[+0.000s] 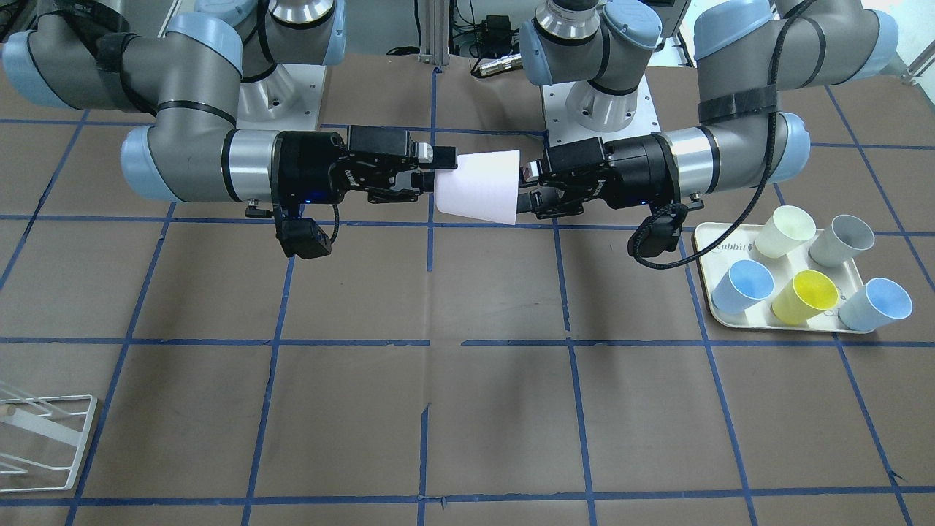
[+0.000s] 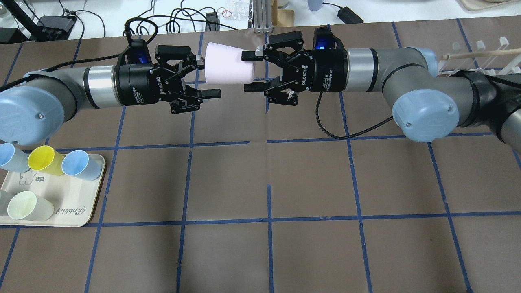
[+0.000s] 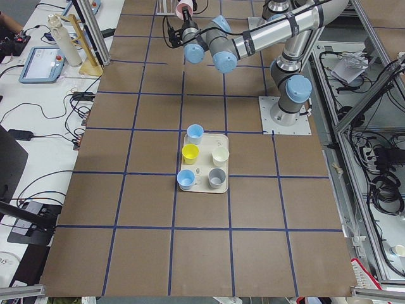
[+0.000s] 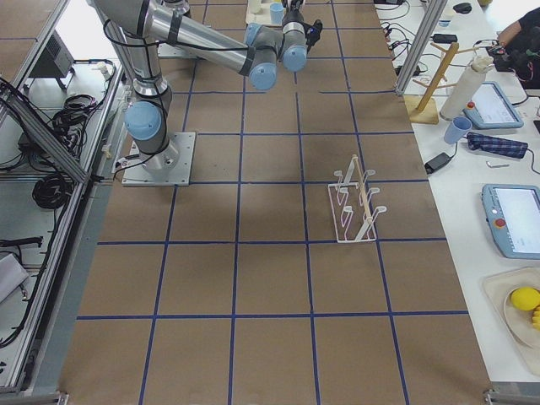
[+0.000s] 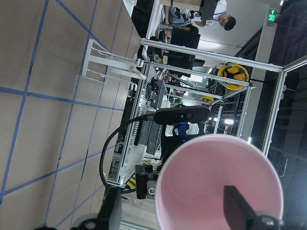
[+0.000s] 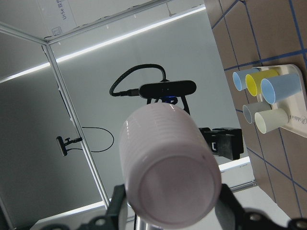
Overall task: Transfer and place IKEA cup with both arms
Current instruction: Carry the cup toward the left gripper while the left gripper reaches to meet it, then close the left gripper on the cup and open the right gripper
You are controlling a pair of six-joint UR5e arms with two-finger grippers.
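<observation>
The pale pink IKEA cup [image 2: 228, 65] hangs on its side in the air between my two grippers, above the far middle of the table [image 1: 478, 186]. Its narrow base points at my right gripper [image 2: 244, 71], whose fingers sit against both sides of the base, as the right wrist view shows [image 6: 168, 191]. Its wide rim faces my left gripper [image 2: 210, 76], which is open. In the left wrist view one finger [image 5: 240, 206] reaches inside the cup's mouth [image 5: 201, 191] and the other stands apart outside.
A cream tray [image 2: 77, 211] at the table's left end holds two light blue cups, a yellow one [image 2: 42, 159], a cream-white one and a grey one. A white wire rack [image 4: 354, 207] stands on the right side, on the left in the front view [image 1: 44, 438].
</observation>
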